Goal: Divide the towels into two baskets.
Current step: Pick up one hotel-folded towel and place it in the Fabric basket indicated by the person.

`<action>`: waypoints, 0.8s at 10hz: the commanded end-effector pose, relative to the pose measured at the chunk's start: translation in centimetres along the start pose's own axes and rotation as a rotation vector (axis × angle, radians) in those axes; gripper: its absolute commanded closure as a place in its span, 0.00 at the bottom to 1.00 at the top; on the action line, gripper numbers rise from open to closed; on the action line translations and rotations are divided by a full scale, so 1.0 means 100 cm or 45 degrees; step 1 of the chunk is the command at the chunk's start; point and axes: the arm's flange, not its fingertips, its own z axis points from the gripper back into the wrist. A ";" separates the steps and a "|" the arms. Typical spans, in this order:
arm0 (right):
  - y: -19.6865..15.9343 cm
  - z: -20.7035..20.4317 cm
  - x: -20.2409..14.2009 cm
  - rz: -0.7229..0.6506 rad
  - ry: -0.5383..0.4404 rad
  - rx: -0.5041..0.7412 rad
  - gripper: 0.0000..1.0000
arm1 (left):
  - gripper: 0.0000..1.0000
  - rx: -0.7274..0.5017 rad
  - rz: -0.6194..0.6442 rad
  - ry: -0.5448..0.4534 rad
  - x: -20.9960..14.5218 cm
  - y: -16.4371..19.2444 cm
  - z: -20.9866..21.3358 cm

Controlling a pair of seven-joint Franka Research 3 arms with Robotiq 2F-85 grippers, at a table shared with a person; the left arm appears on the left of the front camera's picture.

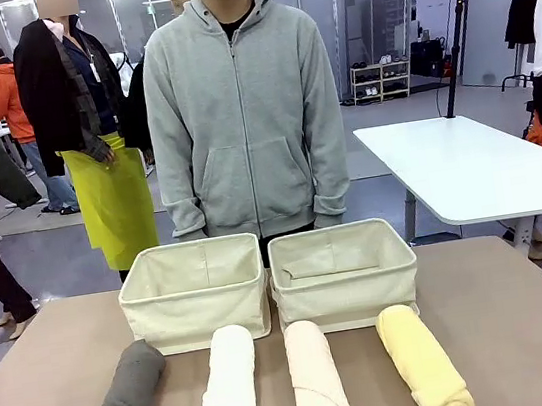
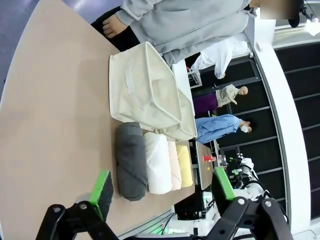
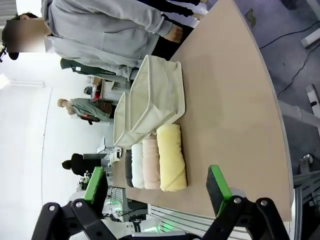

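Four rolled towels lie in a row along the bottom of the front view, before two cream baskets.

From picture left, on the table (image 1: 531,328): dark grey towel (image 1: 127,400), white towel (image 1: 228,386), peach towel (image 1: 316,378), yellow towel (image 1: 425,363). Mid-frame, left basket (image 1: 199,319) sits just beside right basket (image 1: 346,304); a person (image 1: 242,106) in a grey hoodie stands behind. Left gripper (image 2: 162,187) and right gripper (image 3: 156,189) have fingers spread wide, holding nothing.

Bright, even indoor light falls from overhead, so the towels (image 1: 316,378) and baskets (image 1: 198,314) cast only faint, soft shadows on the table (image 1: 541,327). The front view is sharp up close and slightly softer in the distance. Both wrist views bend the table edge into a curve, and in the right wrist view the far wall (image 3: 25,125) is blown out white.
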 end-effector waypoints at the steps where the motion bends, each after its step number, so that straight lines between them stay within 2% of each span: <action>1: -0.010 0.002 -0.003 -0.041 -0.030 0.029 0.00 | 0.00 -0.005 0.009 -0.014 -0.003 0.002 0.003; 8: -0.010 0.002 -0.003 -0.041 -0.030 0.029 0.00 | 0.00 -0.005 0.009 -0.014 -0.003 0.002 0.003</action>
